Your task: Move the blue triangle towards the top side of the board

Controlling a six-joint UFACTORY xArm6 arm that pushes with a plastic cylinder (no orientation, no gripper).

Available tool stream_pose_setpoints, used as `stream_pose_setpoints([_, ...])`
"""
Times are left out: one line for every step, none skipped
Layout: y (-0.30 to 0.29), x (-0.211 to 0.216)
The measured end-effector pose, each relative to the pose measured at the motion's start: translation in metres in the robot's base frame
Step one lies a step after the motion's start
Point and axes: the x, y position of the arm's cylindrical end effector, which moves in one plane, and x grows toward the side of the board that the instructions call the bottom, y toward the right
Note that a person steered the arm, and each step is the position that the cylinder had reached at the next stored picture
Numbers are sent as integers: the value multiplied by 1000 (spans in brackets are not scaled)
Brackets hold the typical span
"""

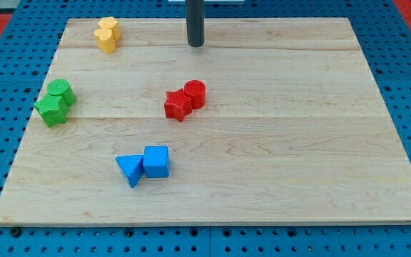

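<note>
The blue triangle (130, 169) lies on the wooden board (298, 143) at the lower left of centre, touching a blue cube (156, 161) on its right. My tip (195, 44) is near the board's top edge, just left of centre, far above both blue blocks and touching no block.
A red star (178, 105) and a red cylinder (195, 94) sit together mid-board, below my tip. A green star (51, 109) and green cylinder (61, 91) are at the left edge. A yellow block (107, 34) is at the top left.
</note>
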Motion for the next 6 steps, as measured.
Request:
stream_pose_setpoints([-38,43])
stream_pose_setpoints([-111,113])
stream_pose_setpoints([-148,198])
stream_pose_setpoints([-159,273])
stream_pose_setpoints([-112,273])
stream_pose_setpoints([-57,231])
